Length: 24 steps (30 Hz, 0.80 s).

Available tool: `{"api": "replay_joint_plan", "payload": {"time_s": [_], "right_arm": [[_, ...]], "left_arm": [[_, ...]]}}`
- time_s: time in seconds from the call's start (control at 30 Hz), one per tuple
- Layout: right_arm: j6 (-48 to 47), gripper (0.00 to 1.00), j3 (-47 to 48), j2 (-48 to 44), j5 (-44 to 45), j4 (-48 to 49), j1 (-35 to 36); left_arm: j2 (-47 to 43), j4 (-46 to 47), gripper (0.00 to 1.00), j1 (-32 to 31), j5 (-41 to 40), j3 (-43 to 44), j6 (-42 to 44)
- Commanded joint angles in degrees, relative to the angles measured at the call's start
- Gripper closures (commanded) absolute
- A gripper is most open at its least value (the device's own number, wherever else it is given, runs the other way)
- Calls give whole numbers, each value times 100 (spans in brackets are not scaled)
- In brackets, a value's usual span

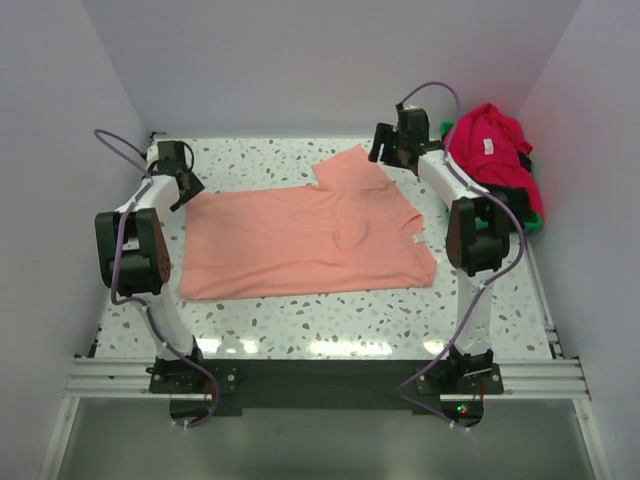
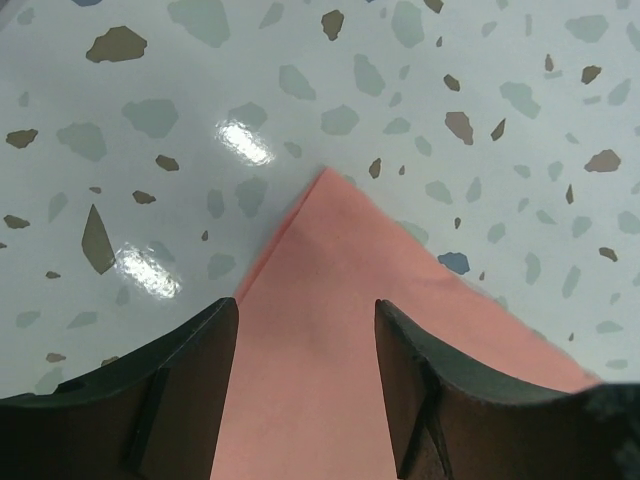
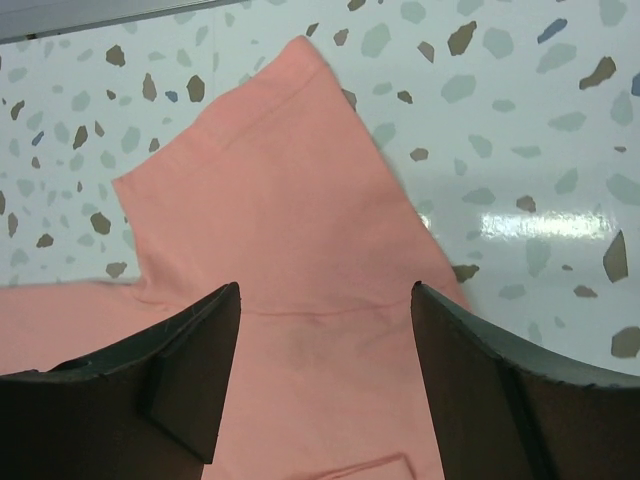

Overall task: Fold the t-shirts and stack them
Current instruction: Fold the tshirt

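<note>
Lies spread flat across the middle of the desk (image 1: 300,325): pink shirt (image 1: 300,245), one sleeve poking toward the far side, small white tag (image 1: 411,237) near its right edge. Hovers over the shirt's far-left corner: left pincer (image 2: 305,310), jaws apart, clamped on nothing, pink cloth showing in the gap below. Hangs above the far sleeve, just right of it in the top view: right pincer (image 3: 325,290), jaws likewise apart and holding nothing, sleeve and shoulder seam visible between them. Sits heaped at the far right, well apart from the pink one: red shirt (image 1: 485,150), white label up, piled in a green bin (image 1: 535,222).
</note>
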Motion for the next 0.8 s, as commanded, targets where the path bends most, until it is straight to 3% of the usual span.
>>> {"api": "replay_joint_plan", "payload": {"time_s": [0.0, 0.33, 0.77], "right_arm": [[-357, 28, 599, 337, 145, 128, 126], [-568, 28, 1233, 1120, 286, 312, 135], [-612, 27, 1892, 1612, 365, 217, 126]], "left_arm": [[297, 173, 39, -21, -179, 389, 178], [1018, 401, 40, -48, -135, 618, 134], [1282, 402, 41, -39, -91, 1136, 125]]}}
